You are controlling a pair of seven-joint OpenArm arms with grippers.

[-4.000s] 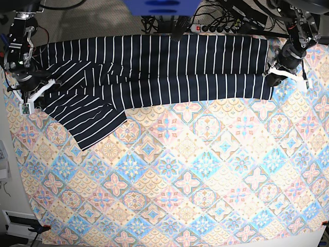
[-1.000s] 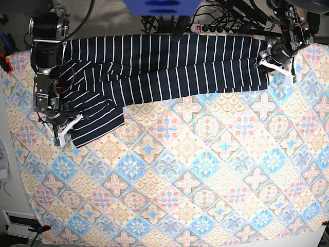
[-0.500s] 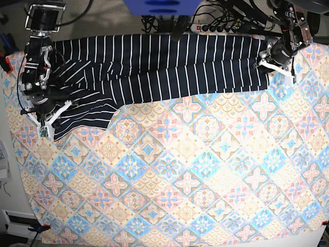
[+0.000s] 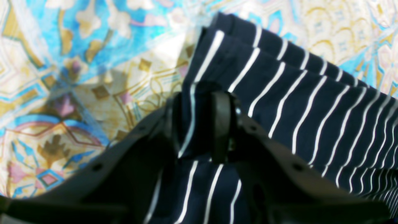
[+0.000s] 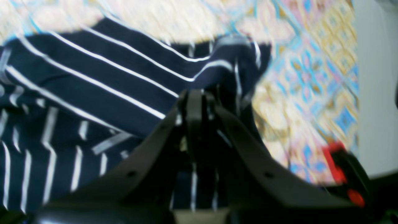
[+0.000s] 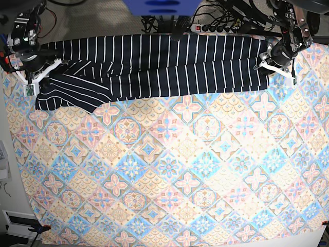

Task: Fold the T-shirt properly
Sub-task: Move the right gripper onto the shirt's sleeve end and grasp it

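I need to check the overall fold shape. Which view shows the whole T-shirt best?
The base view: the T-shirt lies there end to end along the tablecloth's far edge. Each wrist view shows only one striped corner at its gripper, the right one blurred.

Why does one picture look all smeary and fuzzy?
Right wrist view: the shirt stripes and tablecloth are streaked with blur. Left wrist view: stripes sharper, the hand up close is soft. Base view: clear and evenly lit.
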